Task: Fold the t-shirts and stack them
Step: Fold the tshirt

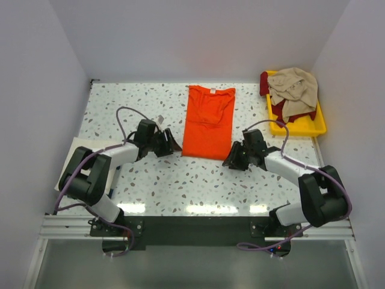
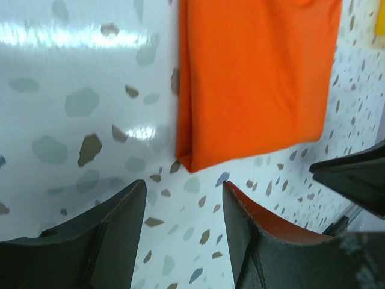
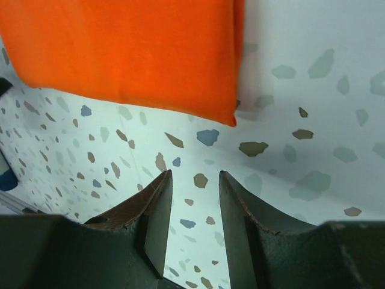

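An orange t-shirt (image 1: 209,121) lies folded into a long strip on the speckled table, its neck at the far end. Its near left corner (image 2: 191,159) shows in the left wrist view and its near right corner (image 3: 225,114) in the right wrist view. My left gripper (image 1: 170,144) stands open just left of that near edge, with nothing between its fingers (image 2: 123,211). My right gripper (image 1: 233,158) is open too, just right of the near edge, empty over bare table (image 3: 195,180). More t-shirts, a beige one (image 1: 293,89) over a dark red one (image 1: 264,81), are heaped at the back right.
A yellow plastic tray (image 1: 301,127) at the back right holds the heaped shirts. A pale flat sheet (image 1: 71,158) lies at the table's left edge. White walls close in the left, right and far sides.
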`<state>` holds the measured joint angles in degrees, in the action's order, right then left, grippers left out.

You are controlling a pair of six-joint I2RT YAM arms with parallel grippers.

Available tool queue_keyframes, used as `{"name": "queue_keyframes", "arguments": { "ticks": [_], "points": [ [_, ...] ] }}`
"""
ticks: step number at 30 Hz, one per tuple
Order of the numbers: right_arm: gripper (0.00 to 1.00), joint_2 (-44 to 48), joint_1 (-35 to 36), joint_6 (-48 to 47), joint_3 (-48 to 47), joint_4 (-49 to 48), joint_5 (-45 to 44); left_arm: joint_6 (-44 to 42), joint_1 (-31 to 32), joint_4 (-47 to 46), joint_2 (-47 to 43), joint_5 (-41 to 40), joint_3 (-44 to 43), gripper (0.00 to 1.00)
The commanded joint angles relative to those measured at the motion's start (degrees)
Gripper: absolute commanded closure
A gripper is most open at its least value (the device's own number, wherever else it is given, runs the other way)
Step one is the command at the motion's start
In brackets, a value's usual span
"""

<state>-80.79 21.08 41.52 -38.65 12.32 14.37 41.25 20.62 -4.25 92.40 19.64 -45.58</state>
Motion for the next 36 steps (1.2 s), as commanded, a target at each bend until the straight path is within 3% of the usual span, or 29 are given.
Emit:
{"name": "queue_keyframes", "arguments": {
  "ticks": [1, 15, 36],
  "points": [
    [0.59, 3.3, -0.3, 3.1, 1.7, -5.1, -2.9, -0.2, 0.6, -5.9, -3.4, 3.7, 3.6, 0.41],
    [0.55, 2.8, -0.4, 6.9, 5.4, -9.0, -7.4, 2.7, 2.3, -10.7, 1.9, 2.9, 5.8, 0.5],
    [0.59, 5.1, -3.9, 13.9, 13.3, -19.7, -10.0, 6.3, 4.2, -13.9, 2.9, -2.9, 9.5, 0.5]
  ]
}}
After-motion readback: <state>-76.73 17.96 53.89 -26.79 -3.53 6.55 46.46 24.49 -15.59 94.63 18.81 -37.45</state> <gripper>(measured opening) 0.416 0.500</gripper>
